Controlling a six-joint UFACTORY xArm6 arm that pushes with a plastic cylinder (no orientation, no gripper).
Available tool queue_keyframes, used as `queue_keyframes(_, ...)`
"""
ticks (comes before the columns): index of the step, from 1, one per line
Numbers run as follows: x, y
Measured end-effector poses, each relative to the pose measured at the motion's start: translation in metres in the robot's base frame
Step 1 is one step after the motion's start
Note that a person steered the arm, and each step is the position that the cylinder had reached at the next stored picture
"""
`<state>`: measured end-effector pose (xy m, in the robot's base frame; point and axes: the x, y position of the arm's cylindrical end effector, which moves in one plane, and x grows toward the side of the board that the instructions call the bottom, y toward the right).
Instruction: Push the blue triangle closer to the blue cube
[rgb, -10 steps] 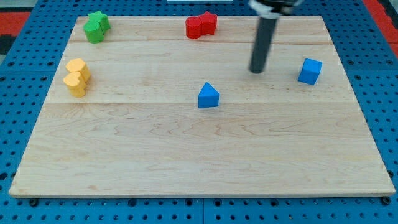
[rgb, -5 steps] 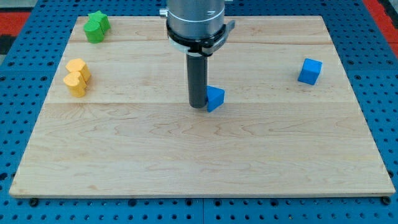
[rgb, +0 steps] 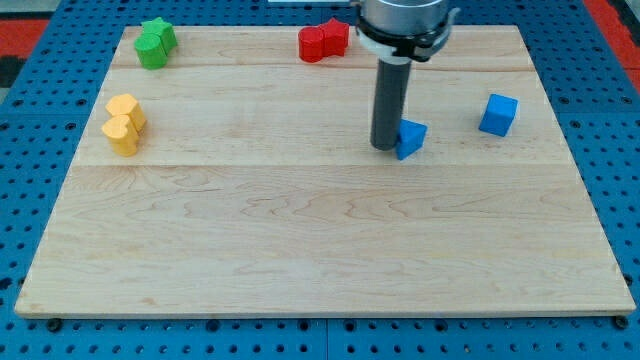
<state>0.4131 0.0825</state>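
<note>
The blue triangle (rgb: 411, 139) lies on the wooden board right of centre. My tip (rgb: 386, 146) stands right against its left side, touching it. The blue cube (rgb: 498, 114) sits further to the view's right and slightly higher, with a gap of bare board between it and the triangle.
A red block (rgb: 323, 41) lies near the board's top edge, left of the rod. A green block (rgb: 155, 43) sits at the top left. Two yellow blocks (rgb: 123, 123) sit together at the left. The wooden board (rgb: 320, 260) rests on a blue pegboard.
My tip went from right of the triangle to its left side, then moved right and slightly up, sliding the blue triangle toward the blue cube.
</note>
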Motion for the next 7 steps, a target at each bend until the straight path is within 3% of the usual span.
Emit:
queue_keyframes(5,-0.008,0.114)
queue_keyframes(7,-0.008,0.106)
